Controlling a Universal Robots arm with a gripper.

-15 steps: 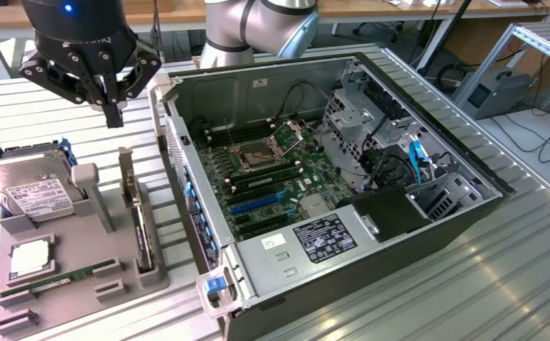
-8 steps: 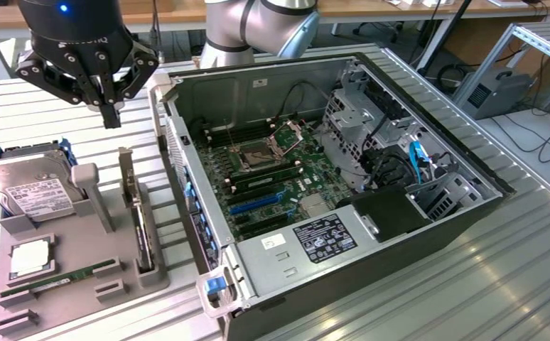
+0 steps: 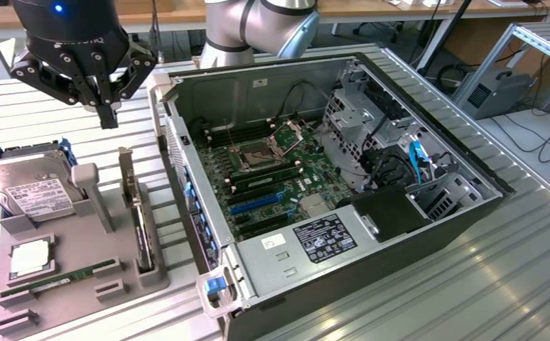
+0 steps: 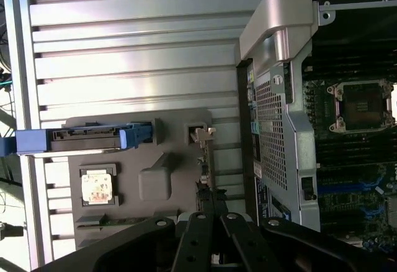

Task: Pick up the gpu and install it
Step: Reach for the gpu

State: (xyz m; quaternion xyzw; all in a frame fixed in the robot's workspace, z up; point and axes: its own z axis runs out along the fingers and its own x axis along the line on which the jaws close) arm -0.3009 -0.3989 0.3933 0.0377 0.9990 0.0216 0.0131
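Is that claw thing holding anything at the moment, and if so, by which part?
Nothing is held. The gripper hangs bare above the grey holder, and the gpu stands upright in its slot there, untouched.

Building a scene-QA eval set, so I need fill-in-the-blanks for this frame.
1. The gripper hangs above the gray holder, holding ___.
2. The gpu stands on edge in the holder, not yet inside the open computer ___.
3. The memory stick standing on edge in the holder is ___ in colour.

Missing words: nothing; case; green.
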